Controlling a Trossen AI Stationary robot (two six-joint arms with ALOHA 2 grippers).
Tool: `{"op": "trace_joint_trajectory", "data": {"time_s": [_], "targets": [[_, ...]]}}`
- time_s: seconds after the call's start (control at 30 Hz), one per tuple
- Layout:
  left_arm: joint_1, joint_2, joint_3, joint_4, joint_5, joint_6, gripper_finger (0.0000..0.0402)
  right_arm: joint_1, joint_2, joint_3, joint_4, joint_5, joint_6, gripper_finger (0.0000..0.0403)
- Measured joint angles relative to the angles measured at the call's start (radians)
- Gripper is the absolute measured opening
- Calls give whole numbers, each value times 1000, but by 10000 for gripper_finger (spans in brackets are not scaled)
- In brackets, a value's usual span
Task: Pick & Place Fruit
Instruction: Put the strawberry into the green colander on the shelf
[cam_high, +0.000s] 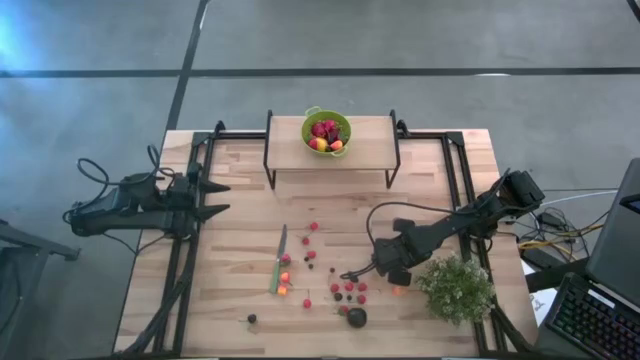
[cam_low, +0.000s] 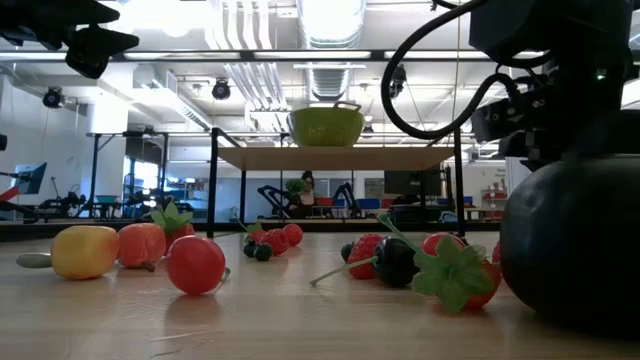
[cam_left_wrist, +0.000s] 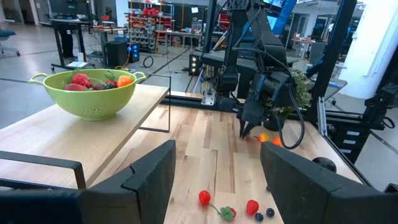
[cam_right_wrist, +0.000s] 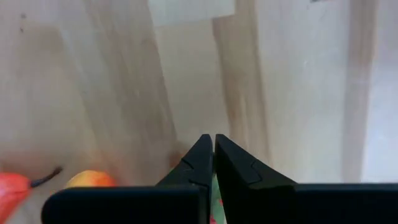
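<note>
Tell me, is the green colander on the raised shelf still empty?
No. In the left wrist view the green colander on the raised shelf already holds several red pieces of fruit and an orange one.

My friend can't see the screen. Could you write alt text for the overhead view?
Seen from above, the right gripper is down, shut, among small red and dark fruit scattered on a wooden table, beside a bushy green plant. A green colander of fruit sits on a raised shelf; the left gripper waits open at the table's edge.

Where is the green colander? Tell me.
In the high view the colander sits on the raised shelf at the table's far edge, about midway between the arms, with fruit in it.
</note>
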Motion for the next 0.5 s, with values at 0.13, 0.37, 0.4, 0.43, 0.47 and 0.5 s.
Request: {"op": "trace_joint_trajectory", "data": {"time_s": [0.13,0.37,0.4,0.43,0.47,0.5], "targets": [[0,0,0,0,0,0,241,-6,0,0,0,55,-32,9],[0,0,0,0,0,0,241,-29,0,11,3,141,-77,8],[0,0,0,0,0,0,241,-34,0,17,2,143,-85,8],[0,0,0,0,0,0,241,-39,0,24,2,143,-96,8],[0,0,0,0,0,0,241,-43,0,34,2,143,-108,8],[0,0,0,0,0,0,241,-47,0,46,2,143,-122,8]]}}
